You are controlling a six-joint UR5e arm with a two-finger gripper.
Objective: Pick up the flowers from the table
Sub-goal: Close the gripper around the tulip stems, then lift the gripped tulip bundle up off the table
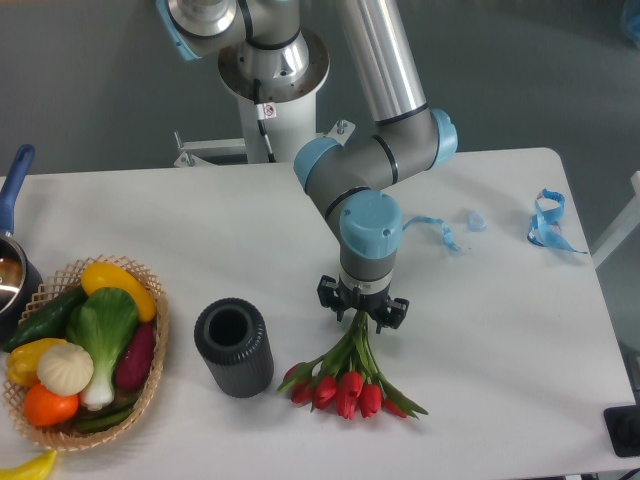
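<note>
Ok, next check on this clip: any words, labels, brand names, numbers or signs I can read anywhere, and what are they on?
None can be read in this view.
Arm and claw: no legible marking.
Dark cylinder: plain, no label.
Flowers, wicker basket and table: no print.
Blue ribbon scraps: too small to tell whether anything is printed on them.
</note>
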